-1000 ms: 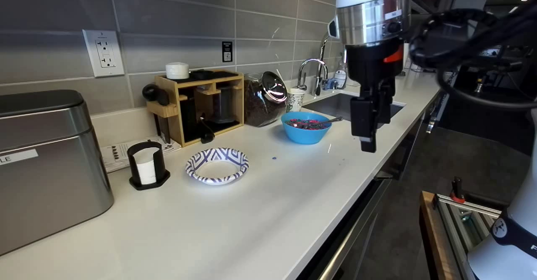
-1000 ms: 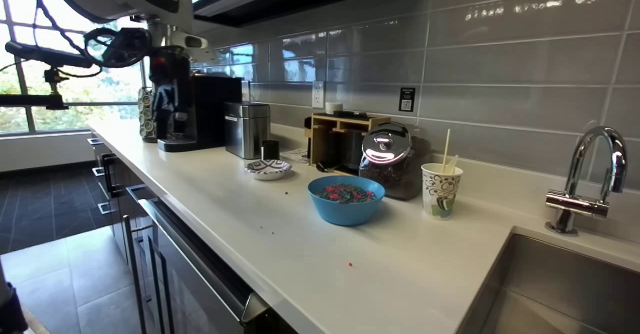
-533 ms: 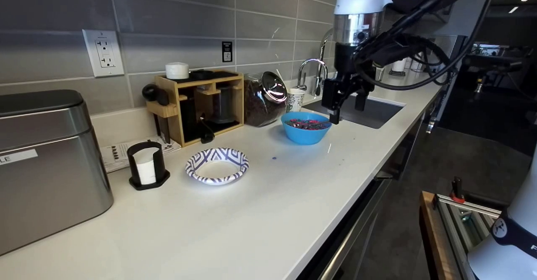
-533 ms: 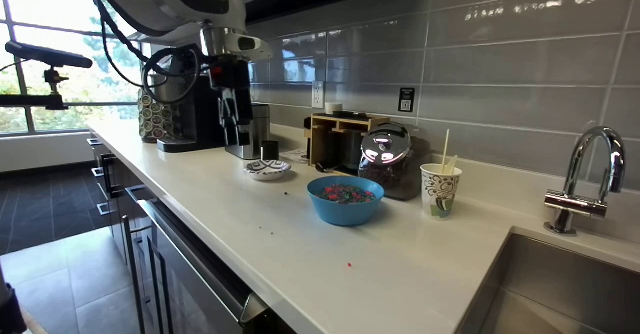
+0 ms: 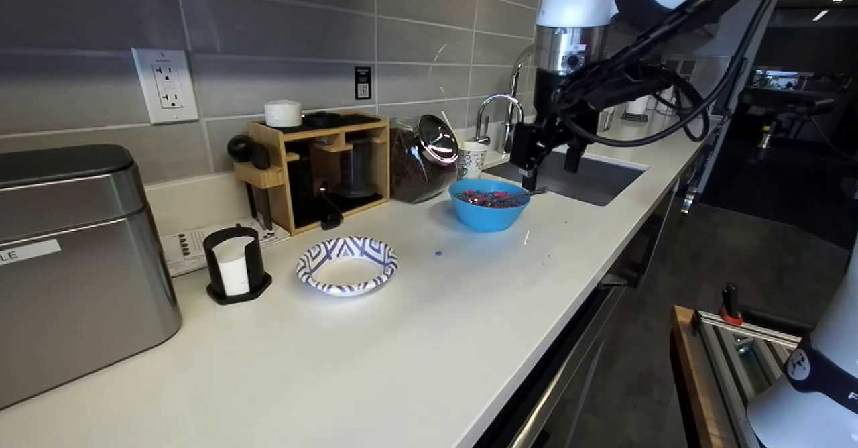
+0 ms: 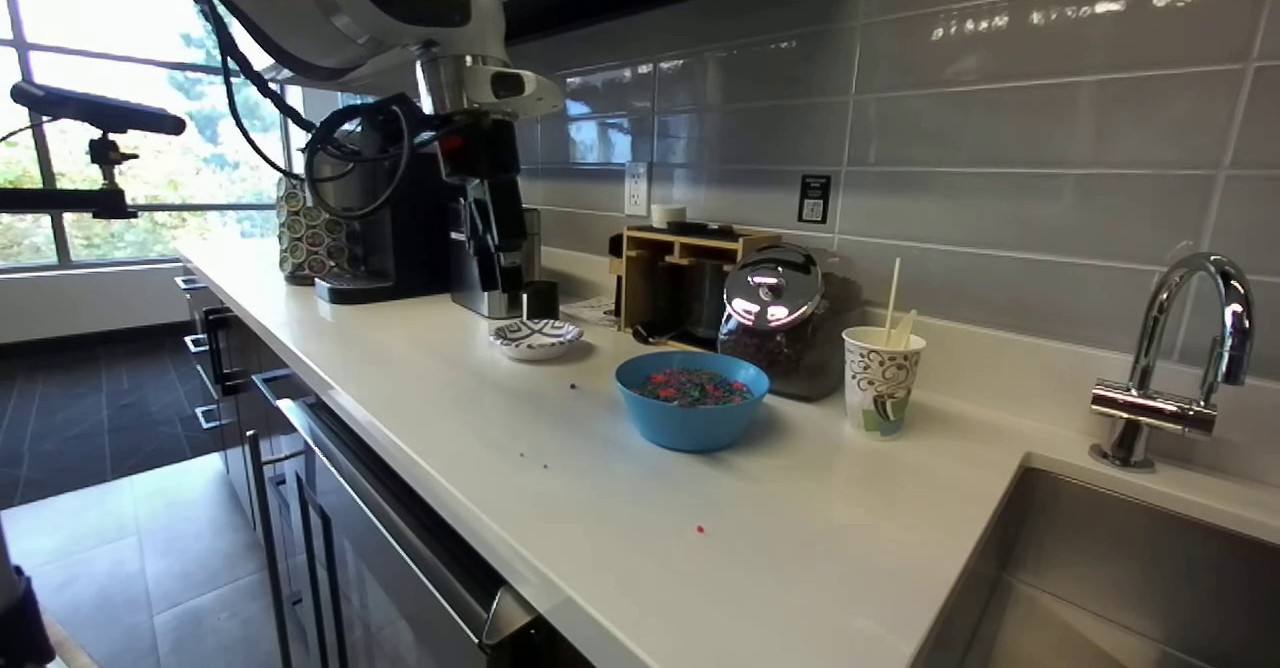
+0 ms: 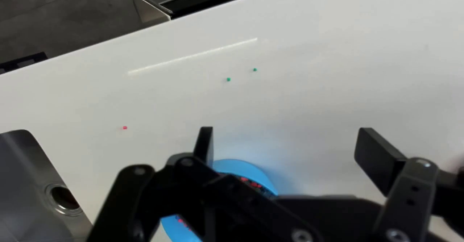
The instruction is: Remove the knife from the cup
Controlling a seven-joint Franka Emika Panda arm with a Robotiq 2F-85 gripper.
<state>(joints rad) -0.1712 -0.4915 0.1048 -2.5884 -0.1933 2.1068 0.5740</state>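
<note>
A white paper cup with a swirl pattern stands upright by the wall in both exterior views [image 5: 471, 159] [image 6: 880, 393]. It holds a thin pale stick [image 6: 892, 298] and a short flat pale utensil [image 6: 904, 328]; I cannot tell whether either is the knife. A dark rounded jar [image 6: 765, 353] with a shiny tilted lid stands between cup and wooden rack; no knife shows in it. My gripper [image 7: 284, 135] is open with nothing between its fingers. In both exterior views [image 5: 551, 173] [image 6: 505, 270] it hangs above the counter, apart from cup and jar. The cup is outside the wrist view.
A blue bowl [image 6: 690, 418] of red and dark bits stands in front of the jar. A patterned paper bowl [image 5: 345, 287], a wooden rack [image 5: 385, 166] and a black holder [image 5: 256, 260] stand farther along. The sink [image 5: 590, 183] and its faucet [image 6: 1130, 428] lie past the cup.
The arm has moved in from the counter's front edge toward the wall and the blue bowl, mostly in the first half second. The objects on the counter have not moved.
</note>
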